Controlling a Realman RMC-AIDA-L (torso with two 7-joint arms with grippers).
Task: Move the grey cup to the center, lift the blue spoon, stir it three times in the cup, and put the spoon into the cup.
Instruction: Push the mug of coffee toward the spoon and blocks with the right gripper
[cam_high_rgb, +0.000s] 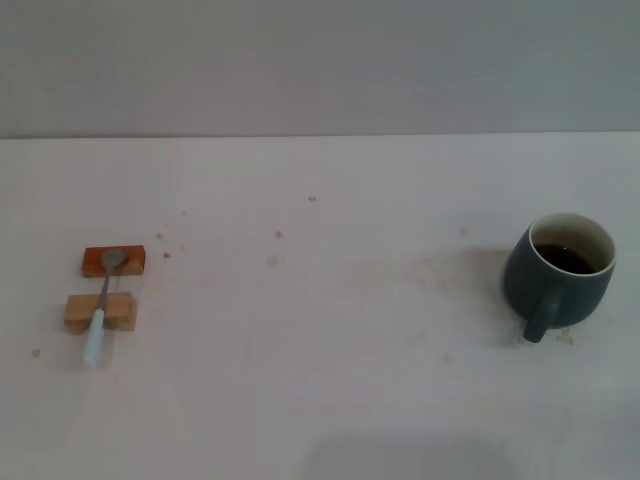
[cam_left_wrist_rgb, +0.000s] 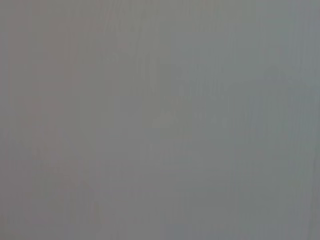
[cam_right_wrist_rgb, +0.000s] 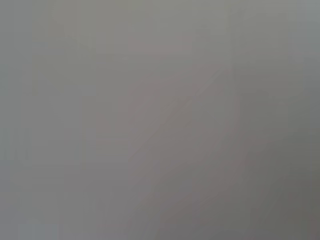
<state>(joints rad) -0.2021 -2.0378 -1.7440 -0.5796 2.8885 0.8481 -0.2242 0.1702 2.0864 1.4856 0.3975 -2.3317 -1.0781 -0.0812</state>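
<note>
Head view shows the grey cup (cam_high_rgb: 558, 272) near the table's (cam_high_rgb: 330, 330) right edge, the blue spoon (cam_high_rgb: 102, 308) far left across two wooden blocks (cam_high_rgb: 110, 288). Wide bare table lies between. Neither tool appears, so their state cannot be told.

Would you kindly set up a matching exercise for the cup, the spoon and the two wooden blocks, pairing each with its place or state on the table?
Things:
1. grey cup
2. blue spoon
3. darker wooden block
4. lighter wooden block

Places or states:
A. under the spoon's handle, nearer the robot
B. upright on the robot's right, dark liquid inside, handle towards the robot
C. under the spoon's metal bowl, farther from the robot
D. lying across both blocks on the robot's left

Pairs: 1-B, 2-D, 3-C, 4-A

Neither gripper shows in any view.
</note>
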